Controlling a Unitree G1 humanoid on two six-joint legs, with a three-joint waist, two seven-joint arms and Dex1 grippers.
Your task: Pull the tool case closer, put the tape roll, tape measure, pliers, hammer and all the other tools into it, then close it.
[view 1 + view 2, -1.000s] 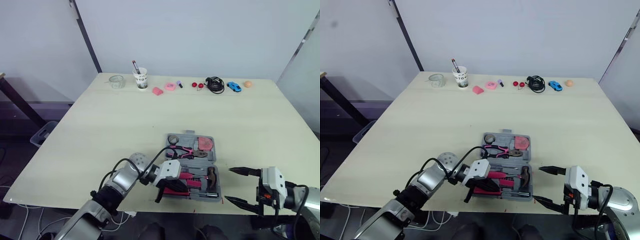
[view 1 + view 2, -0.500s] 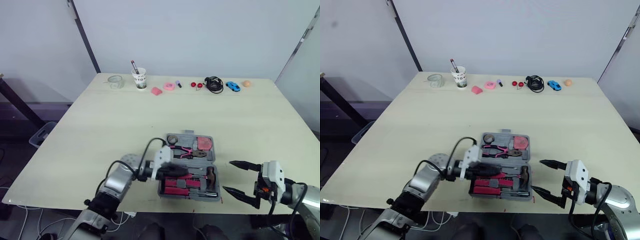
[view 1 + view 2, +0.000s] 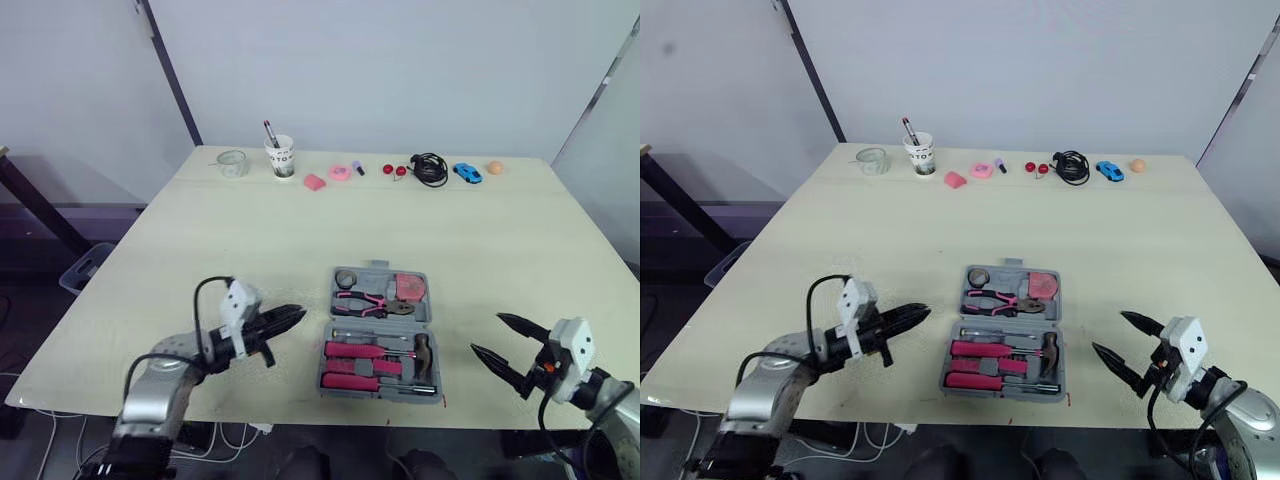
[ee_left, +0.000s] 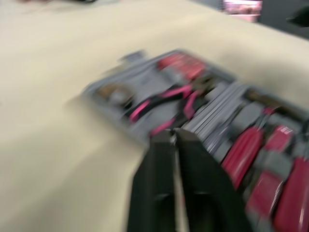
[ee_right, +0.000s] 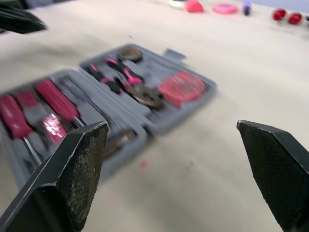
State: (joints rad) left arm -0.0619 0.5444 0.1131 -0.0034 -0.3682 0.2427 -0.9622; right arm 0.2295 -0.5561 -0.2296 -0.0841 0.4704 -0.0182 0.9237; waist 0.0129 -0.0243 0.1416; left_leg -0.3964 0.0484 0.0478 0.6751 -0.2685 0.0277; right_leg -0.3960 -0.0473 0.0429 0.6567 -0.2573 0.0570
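right gripper (image 3: 485, 333): lower right, over the table (image 3: 200, 230) by its front edge; jaws spread wide, nothing in them
left gripper (image 3: 293, 317): lower left of centre; fingers pressed together, empty, tips aimed at the case with a short gap to it
tool case (image 3: 380, 390): lower centre, lying flat open near the front edge, between the two grippers
near half: hammer (image 3: 424, 350), pink-handled drivers (image 3: 355, 352)
far half: pink-handled pliers (image 3: 368, 300), red tape measure (image 3: 408, 288), small roll (image 3: 346, 278)
step (my read): packing looks done, closing is left
risk 1: both halves are loaded, so folding either over tips out whatever isn't seated
risk 2: a tool sitting proud stops the lid short of latching
risk 3: an unbraced push slides the case off the front edge
far row: paper cup (image 3: 283, 157), glass jar (image 3: 232, 163), black cable (image 3: 430, 168), blue toy car (image 3: 467, 172), along the top of frame (none look like tools)
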